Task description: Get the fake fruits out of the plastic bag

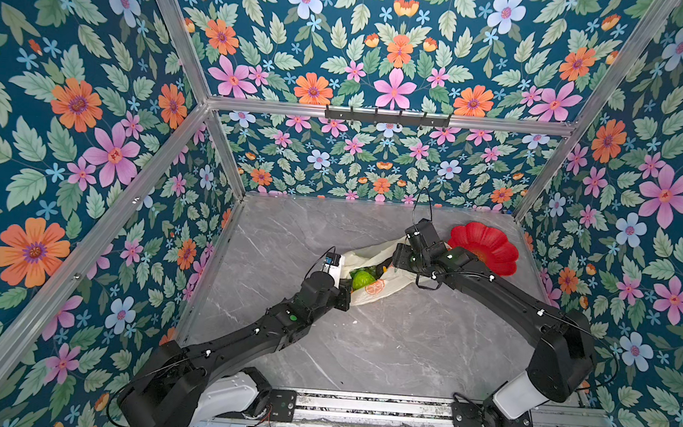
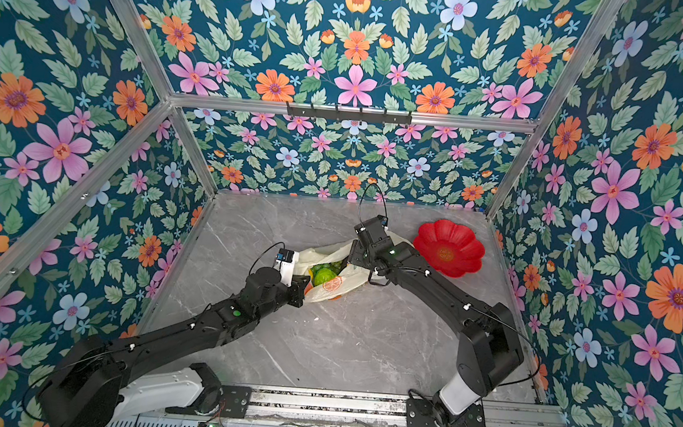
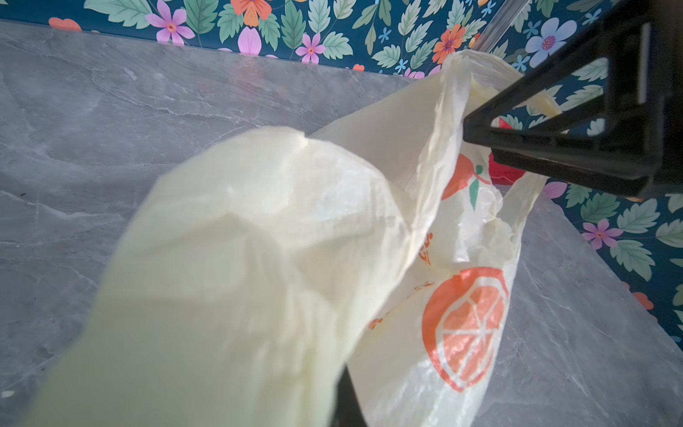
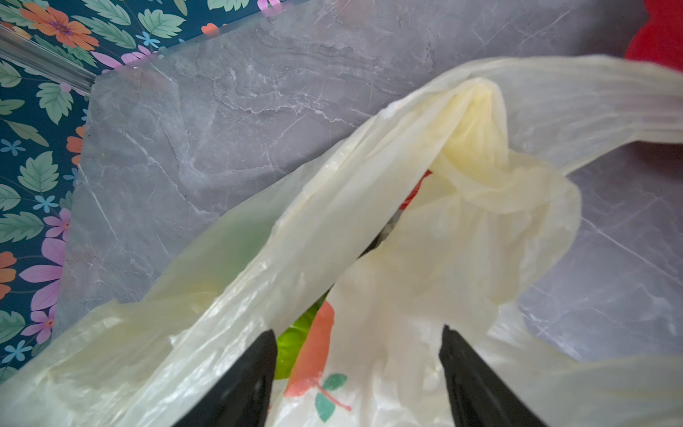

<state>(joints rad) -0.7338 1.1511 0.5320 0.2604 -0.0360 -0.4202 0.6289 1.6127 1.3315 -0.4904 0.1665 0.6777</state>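
The plastic bag [image 1: 370,255] [image 2: 319,256] lies crumpled mid-table, its mouth gaping upward. Among the fake fruits inside it, a glossy green fruit [image 1: 361,278] [image 2: 323,275] [image 4: 292,344] shows through the opening, with darker and yellow pieces beside it, mostly hidden. My left gripper [image 1: 345,296] is shut on the bag's near left edge; in the left wrist view the film [image 3: 258,258] drapes over the jaws and hides them. My right gripper [image 1: 396,264] [image 4: 358,331] stands open at the bag's far end, its two black fingers astride the printed film.
A red flower-shaped plate [image 1: 483,246] [image 2: 449,248] lies at the back right, just behind the right wrist. Floral walls with aluminium frame bars close in the grey marble table [image 1: 362,349] at the left, back and right.
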